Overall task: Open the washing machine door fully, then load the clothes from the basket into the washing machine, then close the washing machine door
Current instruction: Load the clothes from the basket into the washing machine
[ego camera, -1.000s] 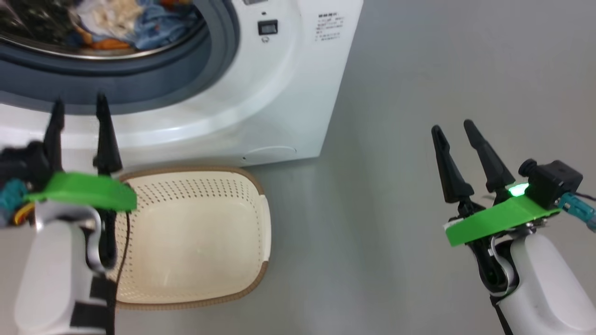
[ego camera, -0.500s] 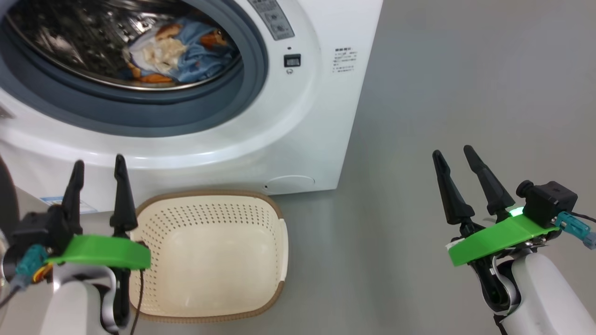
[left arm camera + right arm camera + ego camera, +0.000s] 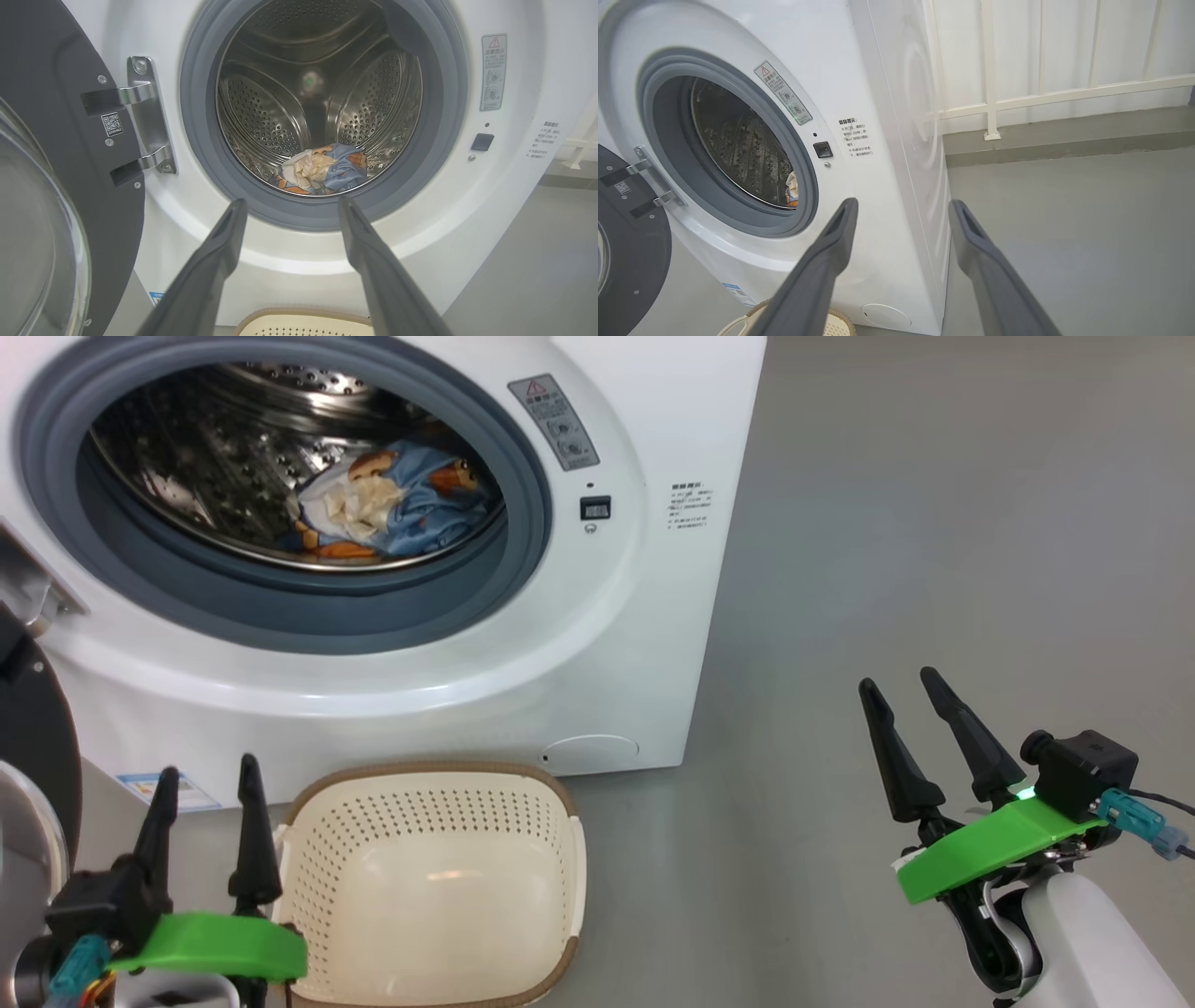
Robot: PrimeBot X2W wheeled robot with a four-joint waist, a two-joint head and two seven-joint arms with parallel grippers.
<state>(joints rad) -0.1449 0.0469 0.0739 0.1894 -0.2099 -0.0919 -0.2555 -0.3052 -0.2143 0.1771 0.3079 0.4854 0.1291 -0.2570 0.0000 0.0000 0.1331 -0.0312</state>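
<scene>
While the left gripper (image 3: 207, 770) and right gripper (image 3: 898, 681) both hang spread wide and empty, the basket (image 3: 420, 817) sits mouth-up just in front of the washer (image 3: 597, 644). Clothes (image 3: 392, 509) lie low in its drum (image 3: 261, 116), and the door (image 3: 56, 163) is swung open to the left. View's tilted up since a moment ago, and both grippers have moved, the left one back from the washer.

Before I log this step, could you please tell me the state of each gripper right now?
Left gripper with long dark fingers: open, holding nothing.
Right gripper with long dark fingers: open, holding nothing.
</scene>
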